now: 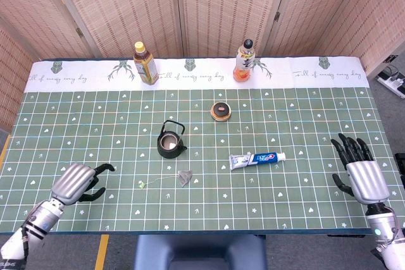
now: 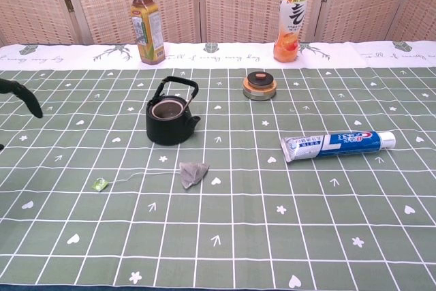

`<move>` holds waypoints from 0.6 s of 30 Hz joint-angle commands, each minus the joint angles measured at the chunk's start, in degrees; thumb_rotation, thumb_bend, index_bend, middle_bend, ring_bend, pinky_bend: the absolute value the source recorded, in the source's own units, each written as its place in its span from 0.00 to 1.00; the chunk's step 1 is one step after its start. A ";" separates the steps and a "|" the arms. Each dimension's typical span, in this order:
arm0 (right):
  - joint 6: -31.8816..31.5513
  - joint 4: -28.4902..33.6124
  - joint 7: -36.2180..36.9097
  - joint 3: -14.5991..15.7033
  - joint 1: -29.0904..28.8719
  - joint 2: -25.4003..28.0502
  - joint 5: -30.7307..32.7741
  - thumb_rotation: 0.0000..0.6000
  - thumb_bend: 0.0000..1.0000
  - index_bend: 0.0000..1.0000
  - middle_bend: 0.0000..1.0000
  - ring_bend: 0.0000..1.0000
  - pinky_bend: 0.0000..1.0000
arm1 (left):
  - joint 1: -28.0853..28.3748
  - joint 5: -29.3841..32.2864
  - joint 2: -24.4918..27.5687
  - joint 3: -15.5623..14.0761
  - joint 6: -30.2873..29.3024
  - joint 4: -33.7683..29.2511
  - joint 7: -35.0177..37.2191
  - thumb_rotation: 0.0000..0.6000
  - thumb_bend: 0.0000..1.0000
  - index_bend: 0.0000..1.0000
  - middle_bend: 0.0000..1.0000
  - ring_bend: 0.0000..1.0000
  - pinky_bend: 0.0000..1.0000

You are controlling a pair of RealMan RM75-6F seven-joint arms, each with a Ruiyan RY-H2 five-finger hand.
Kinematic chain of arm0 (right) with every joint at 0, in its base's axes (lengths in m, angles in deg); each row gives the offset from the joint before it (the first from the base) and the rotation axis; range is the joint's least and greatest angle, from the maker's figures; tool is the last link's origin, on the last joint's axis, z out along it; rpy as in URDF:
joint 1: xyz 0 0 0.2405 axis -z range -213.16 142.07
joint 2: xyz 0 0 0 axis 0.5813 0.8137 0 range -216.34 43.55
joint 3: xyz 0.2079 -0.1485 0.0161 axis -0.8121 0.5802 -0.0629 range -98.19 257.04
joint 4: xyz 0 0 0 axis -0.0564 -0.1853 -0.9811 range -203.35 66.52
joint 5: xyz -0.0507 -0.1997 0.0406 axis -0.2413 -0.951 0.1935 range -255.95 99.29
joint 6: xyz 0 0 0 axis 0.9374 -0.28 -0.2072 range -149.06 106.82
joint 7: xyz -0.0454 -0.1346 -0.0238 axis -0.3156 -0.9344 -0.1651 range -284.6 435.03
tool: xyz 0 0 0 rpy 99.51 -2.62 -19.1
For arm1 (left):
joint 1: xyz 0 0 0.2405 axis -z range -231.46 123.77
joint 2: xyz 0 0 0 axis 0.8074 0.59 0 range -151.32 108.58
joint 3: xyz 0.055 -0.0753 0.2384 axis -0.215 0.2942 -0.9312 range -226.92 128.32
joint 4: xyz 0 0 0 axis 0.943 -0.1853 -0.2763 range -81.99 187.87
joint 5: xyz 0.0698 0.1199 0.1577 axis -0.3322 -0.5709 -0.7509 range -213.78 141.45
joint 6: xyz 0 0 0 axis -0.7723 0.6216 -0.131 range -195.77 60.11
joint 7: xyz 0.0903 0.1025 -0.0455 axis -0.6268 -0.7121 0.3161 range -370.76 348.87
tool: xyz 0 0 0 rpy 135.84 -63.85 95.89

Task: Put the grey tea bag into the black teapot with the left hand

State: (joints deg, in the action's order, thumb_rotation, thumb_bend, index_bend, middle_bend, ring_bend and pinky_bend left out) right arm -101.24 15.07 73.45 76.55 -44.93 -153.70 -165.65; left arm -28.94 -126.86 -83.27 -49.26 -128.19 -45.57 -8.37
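Observation:
The grey tea bag [image 1: 185, 177] [image 2: 193, 173] lies flat on the green cloth just in front of the black teapot [image 1: 171, 143] [image 2: 170, 118]. Its string runs left to a small green tag [image 1: 142, 185] [image 2: 100, 184]. The teapot stands upright with no lid on and its handle raised. My left hand [image 1: 79, 181] hovers over the table's front left, well to the left of the tag, fingers spread and curved, holding nothing. Only a dark fingertip [image 2: 20, 95] of it shows at the chest view's left edge. At the front right edge my right hand [image 1: 361, 172] is open and empty.
The teapot's round lid [image 1: 221, 111] [image 2: 259, 86] lies behind and right of the pot. A toothpaste tube [image 1: 257, 159] [image 2: 338, 145] lies right of the tea bag. Two drink bottles [image 1: 145, 63] [image 1: 244, 61] stand along the back edge.

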 commanded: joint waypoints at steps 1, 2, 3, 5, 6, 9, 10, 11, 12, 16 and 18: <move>-2.09 1.12 2.40 0.73 0.72 1.49 -2.24 1.00 0.36 0.00 0.00 0.00 0.00 | 2.51 4.01 -2.37 0.95 3.96 -2.56 -2.55 1.00 0.38 0.29 1.00 1.00 1.00; -2.93 1.42 3.18 1.06 0.99 1.96 -3.21 1.00 0.36 0.00 0.00 0.00 0.00 | 2.85 4.73 -3.23 1.22 4.31 -2.77 -3.25 1.00 0.38 0.29 1.00 1.00 1.00; -3.51 1.62 3.69 1.32 1.18 2.29 -3.91 1.00 0.36 0.00 0.00 0.00 0.00 | 3.06 5.16 -3.83 1.34 4.53 -2.89 -3.73 1.00 0.38 0.30 1.00 1.00 1.00; -4.54 1.85 4.35 1.67 1.56 2.84 -4.91 1.00 0.36 0.00 0.00 0.00 0.00 | 3.48 6.34 -5.08 1.55 5.11 -3.40 -4.53 1.00 0.38 0.31 1.00 1.00 1.00; -4.83 1.86 4.42 1.68 1.66 2.95 -5.05 1.00 0.36 0.00 0.00 0.00 0.00 | 3.78 7.18 -5.46 1.61 5.73 -3.74 -5.23 1.00 0.38 0.31 1.00 1.00 1.00; -4.87 1.97 5.04 1.57 1.78 3.25 -4.72 1.00 0.36 0.00 0.00 0.00 0.00 | 4.66 10.06 -7.68 2.42 6.51 -5.02 -8.24 1.00 0.38 0.35 1.00 1.00 1.00; -4.58 2.07 5.33 1.55 1.79 3.49 -4.37 1.00 0.36 0.00 0.00 0.00 0.00 | 4.75 10.97 -8.90 2.74 6.28 -5.54 -8.71 1.00 0.38 0.36 1.00 1.00 1.00; -4.38 2.23 5.66 1.54 1.80 3.71 -4.13 1.00 0.36 0.00 0.00 0.00 0.00 | 4.76 11.32 -9.84 2.85 5.93 -5.69 -9.24 1.00 0.38 0.38 1.00 1.00 1.00; -4.27 2.43 6.08 1.53 1.83 3.97 -3.96 1.00 0.36 0.00 0.00 0.00 0.00 | 4.83 11.52 -10.63 2.75 5.78 -5.71 -10.14 1.00 0.38 0.39 1.00 1.00 1.00; -5.39 3.16 7.34 1.40 2.42 5.07 -3.96 1.00 0.36 0.00 0.00 0.00 0.00 | 5.68 13.78 -13.61 2.52 6.71 -4.73 -13.41 1.00 0.38 0.42 1.00 1.00 1.00; -6.43 3.39 7.43 1.41 2.90 5.40 -4.30 1.00 0.36 0.00 0.00 0.00 0.00 | 6.37 15.70 -15.07 2.98 7.50 -2.95 -14.07 1.00 0.38 0.42 1.00 1.00 1.00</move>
State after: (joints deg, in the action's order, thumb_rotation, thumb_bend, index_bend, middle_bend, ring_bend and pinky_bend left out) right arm -107.17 18.24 80.73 77.99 -42.35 -148.57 -169.76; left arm -23.39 -112.97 -96.63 -46.64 -121.51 -49.93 -21.37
